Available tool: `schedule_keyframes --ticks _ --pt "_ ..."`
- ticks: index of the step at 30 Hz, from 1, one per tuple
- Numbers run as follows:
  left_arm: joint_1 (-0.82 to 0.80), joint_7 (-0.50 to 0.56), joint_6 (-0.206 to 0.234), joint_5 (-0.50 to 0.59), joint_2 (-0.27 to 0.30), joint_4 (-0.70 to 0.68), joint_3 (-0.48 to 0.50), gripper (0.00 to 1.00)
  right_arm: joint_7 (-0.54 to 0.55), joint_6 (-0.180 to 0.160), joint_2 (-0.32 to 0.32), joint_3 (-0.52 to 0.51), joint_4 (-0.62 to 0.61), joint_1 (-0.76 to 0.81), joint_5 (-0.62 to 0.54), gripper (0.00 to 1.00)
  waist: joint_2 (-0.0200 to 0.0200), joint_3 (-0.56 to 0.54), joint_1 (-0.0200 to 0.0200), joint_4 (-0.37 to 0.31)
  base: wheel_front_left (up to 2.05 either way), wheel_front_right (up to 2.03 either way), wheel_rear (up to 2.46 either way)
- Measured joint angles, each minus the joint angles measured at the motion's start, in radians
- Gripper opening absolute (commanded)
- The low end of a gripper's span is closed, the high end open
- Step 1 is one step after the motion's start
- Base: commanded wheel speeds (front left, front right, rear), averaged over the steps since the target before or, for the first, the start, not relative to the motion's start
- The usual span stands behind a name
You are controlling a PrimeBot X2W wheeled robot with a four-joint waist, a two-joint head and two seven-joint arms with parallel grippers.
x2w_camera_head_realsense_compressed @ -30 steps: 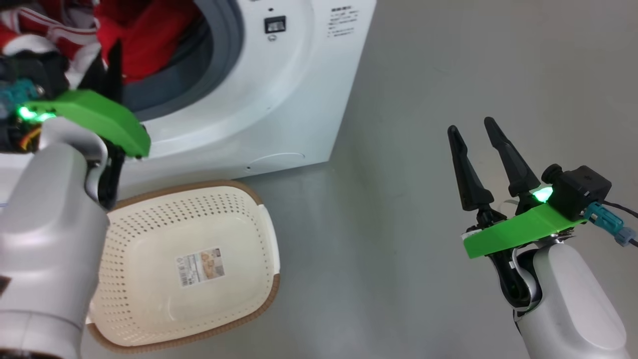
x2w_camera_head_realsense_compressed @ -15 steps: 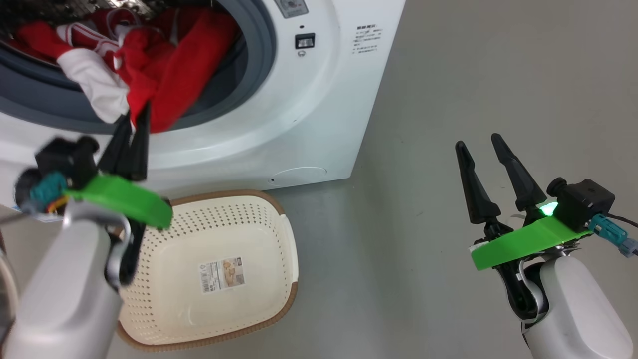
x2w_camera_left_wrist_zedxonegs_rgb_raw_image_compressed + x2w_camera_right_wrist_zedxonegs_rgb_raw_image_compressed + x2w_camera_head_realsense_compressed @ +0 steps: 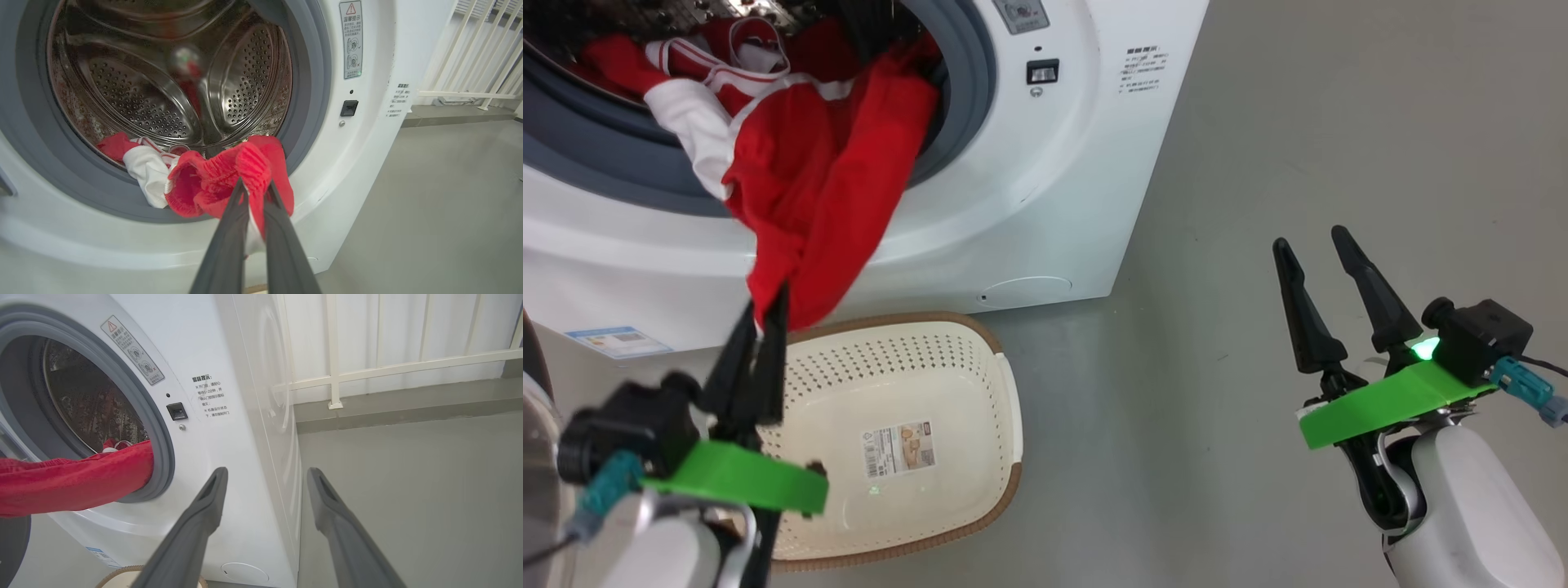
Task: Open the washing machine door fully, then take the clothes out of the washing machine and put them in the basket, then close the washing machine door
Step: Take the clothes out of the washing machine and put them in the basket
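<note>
The washing machine (image 3: pixel 1045 188) stands with its mouth uncovered. Red and white clothes (image 3: pixel 817 188) spill out over the grey gasket. My left gripper (image 3: pixel 768 306) is shut on the lower end of a red garment, which hangs stretched from the drum down to just above the basket (image 3: pixel 980 335). In the left wrist view the left gripper (image 3: pixel 253 188) pinches bunched red clothes (image 3: pixel 204 183) before the steel drum (image 3: pixel 163 81). My right gripper (image 3: pixel 1311 241) stands open and holds nothing, over the floor to the right. A dark curve that may be the washing machine door's rim (image 3: pixel 12 547) shows at the lower left.
The basket holds nothing but a paper label (image 3: pixel 898 447) on its floor. Grey floor (image 3: pixel 1298 122) stretches to the machine's right. A white railing (image 3: pixel 388 367) and a low step run behind the machine. The right gripper (image 3: pixel 266 473) points past the machine's front corner (image 3: pixel 229 457).
The head camera has shifted. My left gripper has drawn back from the drum mouth towards the basket, pulling the red garment out over the gasket. The right arm has held still.
</note>
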Motion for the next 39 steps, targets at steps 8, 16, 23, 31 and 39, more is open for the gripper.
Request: schedule_keyframes --ticks 8,16,23,31,39 --pt "0.097 0.008 0.036 -0.001 0.001 -0.078 -0.002 0.00 0.000 0.000 -0.005 0.001 0.001 0.007 0.001 1.00 0.0000 0.003 0.0000 -0.001 0.00 0.00 0.00" --pt "0.092 -0.002 0.019 -0.028 -0.025 0.051 -0.020 0.00 0.000 0.000 -0.007 0.014 0.001 0.007 0.007 1.00 0.0000 0.011 0.0000 -0.020 0.00 0.00 0.00" --pt "0.031 -0.030 -0.022 -0.035 -0.061 0.187 -0.026 0.00 0.000 0.000 -0.007 0.017 0.005 0.007 0.008 1.00 0.0000 0.013 0.0000 -0.038 0.00 0.00 0.00" --pt "-0.021 -0.049 -0.053 -0.042 -0.080 0.308 -0.030 1.00 0.000 0.000 -0.001 0.016 0.004 0.007 0.008 1.00 0.0000 0.021 0.0000 -0.050 0.00 0.00 0.00" --pt "-0.033 -0.061 -0.064 -0.042 -0.088 0.351 -0.029 1.00 0.000 0.000 0.000 0.004 0.002 0.007 0.008 1.00 0.0000 0.026 0.0000 -0.050 0.00 0.00 0.00"
